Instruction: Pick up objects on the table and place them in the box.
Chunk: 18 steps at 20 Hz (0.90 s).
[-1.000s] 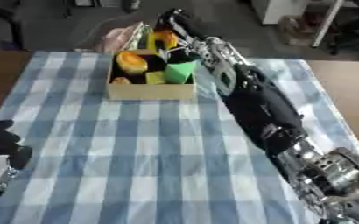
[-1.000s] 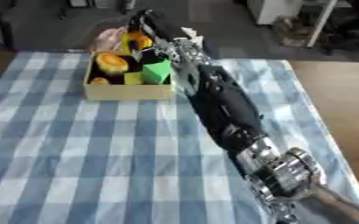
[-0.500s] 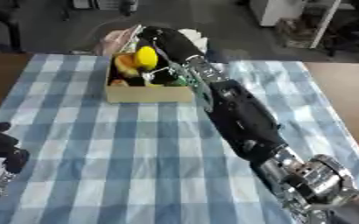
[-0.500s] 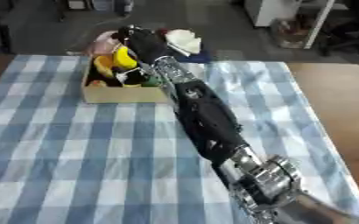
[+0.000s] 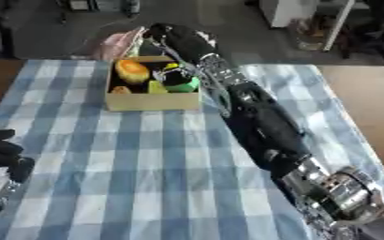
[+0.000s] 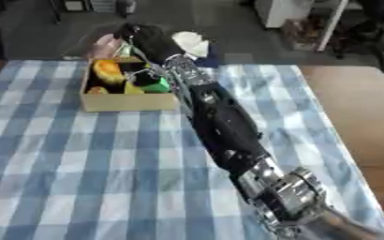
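Left eye view: the robot's right arm, black with silver joints, stretches from the lower right corner diagonally up across the blue-and-white checked cloth covering the surface (image 5: 129, 154) to the far side of a shallow tan cardboard box (image 5: 150, 101). The right robot hand (image 5: 172, 37) shows only as a dark, blurred mass above the box's far right corner; whether its fingers are spread or curled cannot be made out, and whether it touches the box or anything in it cannot be told either.

Inside the box lie an orange rounded object (image 5: 132, 70) at the far left, a smaller orange piece (image 5: 119, 89) in the near left corner, a yellow-green piece (image 5: 157, 87) beside it, and a green angular object at the right, partly overlapped by the wrist. Their exact kinds are too blurred to name.

Behind the box, a pinkish object (image 5: 117, 43) is half hidden by the box wall and the hand. A white, crumpled-looking item (image 6: 191, 43) on something dark blue sits just beyond the cloth's far edge, seen clearly only in the right eye view.

The left robot hand (image 5: 3, 157) rests at the lower left edge, cut off by the frame, its dark fingers relaxed and pointing right, holding nothing.
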Each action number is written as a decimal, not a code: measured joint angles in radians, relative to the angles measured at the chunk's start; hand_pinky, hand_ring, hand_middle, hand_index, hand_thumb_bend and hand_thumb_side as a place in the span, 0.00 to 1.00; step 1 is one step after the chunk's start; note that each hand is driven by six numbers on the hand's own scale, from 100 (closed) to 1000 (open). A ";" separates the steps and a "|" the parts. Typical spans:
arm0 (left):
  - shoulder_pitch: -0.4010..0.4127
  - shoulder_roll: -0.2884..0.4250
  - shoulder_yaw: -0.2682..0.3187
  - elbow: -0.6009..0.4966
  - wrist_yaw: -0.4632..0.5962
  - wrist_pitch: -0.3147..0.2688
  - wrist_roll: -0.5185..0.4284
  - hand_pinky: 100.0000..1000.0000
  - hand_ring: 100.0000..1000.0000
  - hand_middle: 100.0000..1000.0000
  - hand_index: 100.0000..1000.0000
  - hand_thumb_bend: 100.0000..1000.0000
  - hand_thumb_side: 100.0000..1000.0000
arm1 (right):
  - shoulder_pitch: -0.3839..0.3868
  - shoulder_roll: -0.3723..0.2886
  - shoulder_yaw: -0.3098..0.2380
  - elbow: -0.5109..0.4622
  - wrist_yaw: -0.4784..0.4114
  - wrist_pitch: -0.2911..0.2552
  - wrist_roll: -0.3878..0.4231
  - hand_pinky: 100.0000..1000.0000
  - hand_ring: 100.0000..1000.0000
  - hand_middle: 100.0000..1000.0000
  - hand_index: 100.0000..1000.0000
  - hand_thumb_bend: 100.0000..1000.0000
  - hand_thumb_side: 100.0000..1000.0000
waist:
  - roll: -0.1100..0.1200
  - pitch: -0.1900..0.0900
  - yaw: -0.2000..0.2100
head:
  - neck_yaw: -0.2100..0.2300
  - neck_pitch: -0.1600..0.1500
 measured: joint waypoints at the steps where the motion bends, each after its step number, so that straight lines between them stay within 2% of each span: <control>1: 0.000 0.000 0.003 0.002 -0.001 0.000 0.004 0.64 0.55 0.52 0.77 0.54 0.46 | 0.008 -0.011 0.007 -0.029 -0.061 -0.002 0.011 0.75 0.80 0.82 0.87 0.06 0.24 | -0.001 0.001 -0.011 | 0.006 0.000; 3: -0.001 0.000 0.008 0.004 -0.002 0.001 0.012 0.64 0.55 0.52 0.77 0.54 0.46 | 0.039 -0.041 0.023 -0.095 -0.196 0.006 0.044 0.74 0.80 0.82 0.87 0.04 0.24 | -0.002 0.001 -0.033 | 0.019 0.000; 6: -0.002 0.000 0.017 0.004 -0.004 0.001 0.024 0.64 0.55 0.52 0.77 0.53 0.46 | 0.098 -0.088 0.032 -0.217 -0.397 0.044 0.087 0.73 0.80 0.82 0.87 0.02 0.24 | -0.002 0.001 -0.070 | 0.040 0.000; 9: -0.002 0.000 0.022 0.008 -0.005 0.001 0.034 0.64 0.55 0.52 0.77 0.53 0.46 | 0.187 -0.136 0.030 -0.361 -0.600 0.093 0.108 0.72 0.80 0.82 0.87 0.00 0.25 | -0.002 0.001 -0.104 | 0.057 0.000; 11: -0.002 0.001 0.025 0.010 -0.005 0.002 0.040 0.64 0.56 0.53 0.77 0.53 0.46 | 0.253 -0.159 0.023 -0.458 -0.705 0.123 0.107 0.72 0.80 0.82 0.87 0.00 0.25 | -0.002 0.001 -0.127 | 0.069 0.001; 14: -0.001 0.001 0.027 0.012 -0.005 -0.001 0.047 0.65 0.56 0.53 0.77 0.53 0.46 | 0.362 -0.182 0.003 -0.588 -0.814 0.162 0.092 0.71 0.79 0.81 0.86 0.00 0.25 | -0.002 0.001 -0.157 | 0.087 0.002; 18: 0.004 0.000 0.030 0.016 -0.005 -0.011 0.057 0.65 0.57 0.55 0.78 0.52 0.46 | 0.510 -0.180 -0.027 -0.716 -0.916 0.185 0.075 0.71 0.79 0.82 0.86 0.00 0.25 | -0.002 0.001 -0.188 | 0.111 0.011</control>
